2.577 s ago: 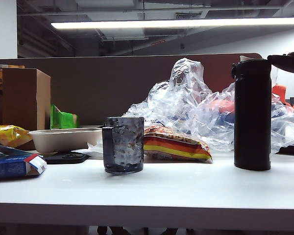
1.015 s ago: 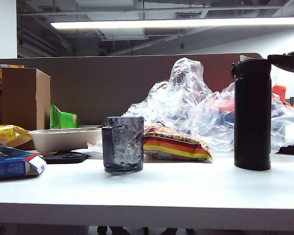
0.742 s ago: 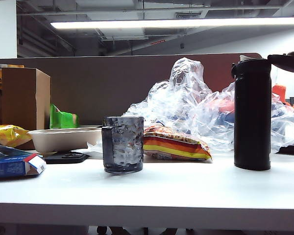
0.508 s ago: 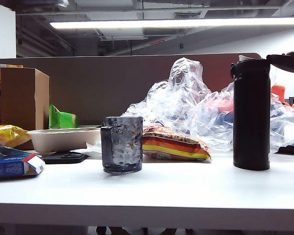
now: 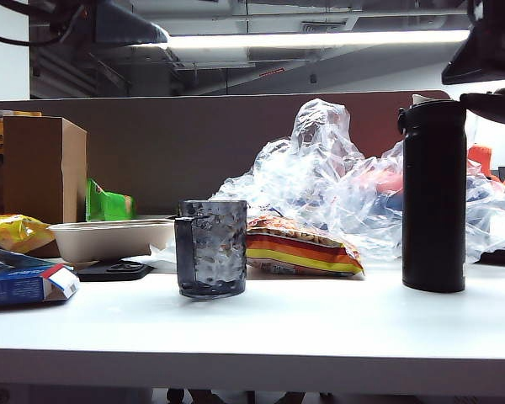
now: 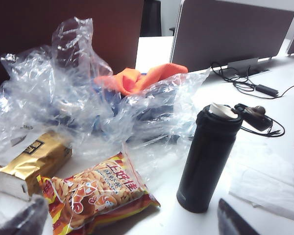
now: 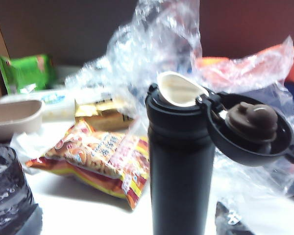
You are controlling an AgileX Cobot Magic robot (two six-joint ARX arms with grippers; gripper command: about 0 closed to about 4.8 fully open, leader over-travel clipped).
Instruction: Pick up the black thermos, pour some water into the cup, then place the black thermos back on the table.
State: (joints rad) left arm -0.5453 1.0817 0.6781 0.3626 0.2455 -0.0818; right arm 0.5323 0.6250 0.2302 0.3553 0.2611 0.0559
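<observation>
Standing upright at the right of the table (image 5: 303,328), the black thermos (image 5: 434,198) has its flip lid swung open, spout bare, probably so pouring needs no extra step. Left of it, well apart, the cup (image 5: 211,248) sits upright; whether it holds water I cannot tell. Neither is gripped. The left gripper (image 6: 132,223) and right gripper (image 7: 132,230), both spread wide, hang above the table's left and right ends, empty.
</observation>
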